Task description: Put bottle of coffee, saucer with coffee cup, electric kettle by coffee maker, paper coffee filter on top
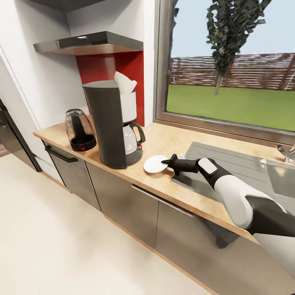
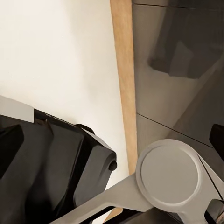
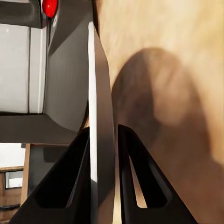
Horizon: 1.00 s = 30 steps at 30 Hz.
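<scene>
The coffee maker [image 1: 108,127] stands on the kitchen countertop [image 1: 164,139] with a white paper coffee filter [image 1: 125,83] sticking out of its top. Left of it stands the electric kettle [image 1: 80,129]. My right gripper [image 1: 166,162] is shut on the right rim of the saucer [image 1: 155,164], held flat and low beside the machine's round base. In the right wrist view the saucer [image 3: 95,116] shows edge-on between the fingers of the right gripper [image 3: 103,129], casting a shadow on the countertop [image 3: 177,56] beside the coffee maker [image 3: 70,84]. I cannot tell whether it touches the wood. The coffee cup and the bottle of coffee are out of view.
A steel sink with drainboard [image 1: 246,168] and a tap [image 1: 287,153] lie right of the saucer, under the window. A hood shelf [image 1: 88,43] hangs above the kettle. The left wrist view looks down at pale floor [image 2: 56,56], grey cabinet fronts [image 2: 177,70] and my own base [image 2: 46,163].
</scene>
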Available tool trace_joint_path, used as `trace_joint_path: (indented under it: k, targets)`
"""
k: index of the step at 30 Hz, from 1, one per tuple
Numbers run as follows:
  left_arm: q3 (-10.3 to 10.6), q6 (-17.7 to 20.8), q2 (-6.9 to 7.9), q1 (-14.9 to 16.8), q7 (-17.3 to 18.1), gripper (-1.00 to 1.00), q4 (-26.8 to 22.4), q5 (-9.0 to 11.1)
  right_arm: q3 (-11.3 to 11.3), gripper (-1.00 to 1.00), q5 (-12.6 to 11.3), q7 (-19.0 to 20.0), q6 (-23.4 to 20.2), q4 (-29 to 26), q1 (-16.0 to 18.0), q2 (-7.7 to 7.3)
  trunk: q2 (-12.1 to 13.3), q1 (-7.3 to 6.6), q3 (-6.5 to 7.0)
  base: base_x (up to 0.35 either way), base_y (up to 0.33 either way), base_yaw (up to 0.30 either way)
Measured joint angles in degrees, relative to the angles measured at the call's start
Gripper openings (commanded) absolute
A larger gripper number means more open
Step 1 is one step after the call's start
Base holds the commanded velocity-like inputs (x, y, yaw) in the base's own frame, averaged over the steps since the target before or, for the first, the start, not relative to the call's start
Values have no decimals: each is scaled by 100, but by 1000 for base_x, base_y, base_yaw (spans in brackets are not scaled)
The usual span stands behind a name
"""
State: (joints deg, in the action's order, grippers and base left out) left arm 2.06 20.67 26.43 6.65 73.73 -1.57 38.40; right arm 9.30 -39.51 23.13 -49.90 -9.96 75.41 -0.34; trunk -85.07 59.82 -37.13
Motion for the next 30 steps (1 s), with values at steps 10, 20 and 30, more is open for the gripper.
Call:
trace_joint_path:
  k: [10, 20, 30]
  targets:
    - [0, 0, -1, 0, 0, 100, 0, 0, -17, -100, 34, -8, 20, -8, 0, 7, 0, 0, -1, 0, 0, 0]
    - [0, 0, -3, 0, 0, 100, 0, 0, -17, -100, 35, -8, 22, -8, 0, 7, 0, 0, -1, 0, 0, 0]
    - [-1, 0, -3, -1, 0, 100, -1, 0, -6, 100, 19, -14, 22, -6, 0, 7, 0, 0, -1, 0, 0, 0]
